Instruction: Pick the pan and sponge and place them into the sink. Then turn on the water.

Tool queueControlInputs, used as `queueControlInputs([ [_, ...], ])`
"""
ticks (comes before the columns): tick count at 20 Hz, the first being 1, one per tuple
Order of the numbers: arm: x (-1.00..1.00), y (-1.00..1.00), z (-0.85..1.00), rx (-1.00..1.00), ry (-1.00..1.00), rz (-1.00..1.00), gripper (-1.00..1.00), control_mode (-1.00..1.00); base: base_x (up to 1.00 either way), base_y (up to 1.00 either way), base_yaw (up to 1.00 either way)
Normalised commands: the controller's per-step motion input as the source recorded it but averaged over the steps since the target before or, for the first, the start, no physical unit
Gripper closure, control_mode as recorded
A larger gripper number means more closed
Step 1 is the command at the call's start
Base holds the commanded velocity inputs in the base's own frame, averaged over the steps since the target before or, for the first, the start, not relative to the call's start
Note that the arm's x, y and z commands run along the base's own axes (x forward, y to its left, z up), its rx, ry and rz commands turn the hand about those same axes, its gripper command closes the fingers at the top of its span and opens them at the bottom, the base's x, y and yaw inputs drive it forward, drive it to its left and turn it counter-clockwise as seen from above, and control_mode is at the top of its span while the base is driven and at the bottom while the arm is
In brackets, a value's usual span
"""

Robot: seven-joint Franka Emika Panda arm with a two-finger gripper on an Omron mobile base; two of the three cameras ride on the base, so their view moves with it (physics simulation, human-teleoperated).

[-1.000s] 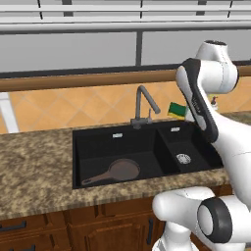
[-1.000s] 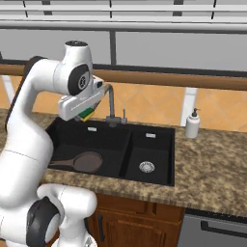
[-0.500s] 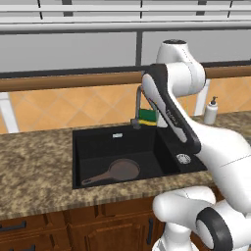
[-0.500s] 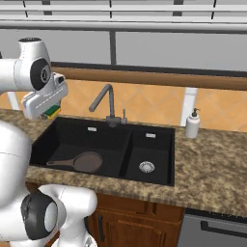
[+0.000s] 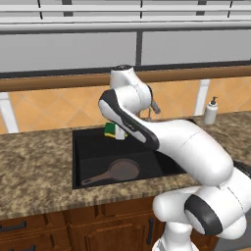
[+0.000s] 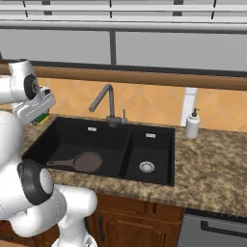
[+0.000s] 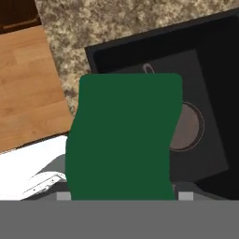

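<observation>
The sponge [image 5: 112,130] is held in the gripper [image 5: 117,133], whose jaws are closed on it across its width; in the hand view its green scrubbing face [image 7: 122,137] sits directly ahead of the fingers and covers the middle of the picture, and in the right base view a strip of its yellow and green edge [image 6: 42,117] shows under the hand. It hangs in the air over the sink [image 5: 78,166], above the back part of the large left basin, not resting on anything. The decisive relation is vertical: judged from the hand view, the basin floor lies straight past the sponge along the gripper's line of sight, so the drop point is below the hand and no sideways travel looks necessary. The pan [image 5: 122,169] already lies on the floor of that same basin, its long axis running from the round bowl toward the front left corner, where the thin handle [image 5: 93,179] ends. In the hand view the pan bowl [image 7: 186,126] shows just beside the sponge's edge, so a release here would likely land the sponge on or next to the pan. The faucet [image 6: 103,99] stands at the back rim between the two basins, to the right of the gripper, with no stream visible
</observation>
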Motion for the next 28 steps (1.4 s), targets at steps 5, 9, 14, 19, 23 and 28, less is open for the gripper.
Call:
queueControlInputs([
  [5, 0.89, 0.46, -0.78, 0.00, 0.17, 0.00, 1.00, -1.00, 0.00, 0.00, 0.00],
  [9, 0.88, 0.27, -0.88, -0.01, 0.14, -0.02, 1.00, -1.00, 0.00, 0.00, 0.00],
  [14, 0.68, 0.16, -1.00, -0.08, 0.00, -0.12, 1.00, -1.00, 0.00, 0.00, 0.00],
  [19, 0.45, 0.00, -0.90, -0.05, 0.00, -0.11, 1.00, -1.00, 0.00, 0.00, 0.00],
  [23, 0.46, -0.06, -0.67, 0.00, 0.02, -0.06, 1.00, -1.00, 0.00, 0.00, 0.00],
  [28, 0.40, 0.00, -0.54, 0.00, 0.00, -0.04, 1.00, -1.00, 0.00, 0.00, 0.00],
])
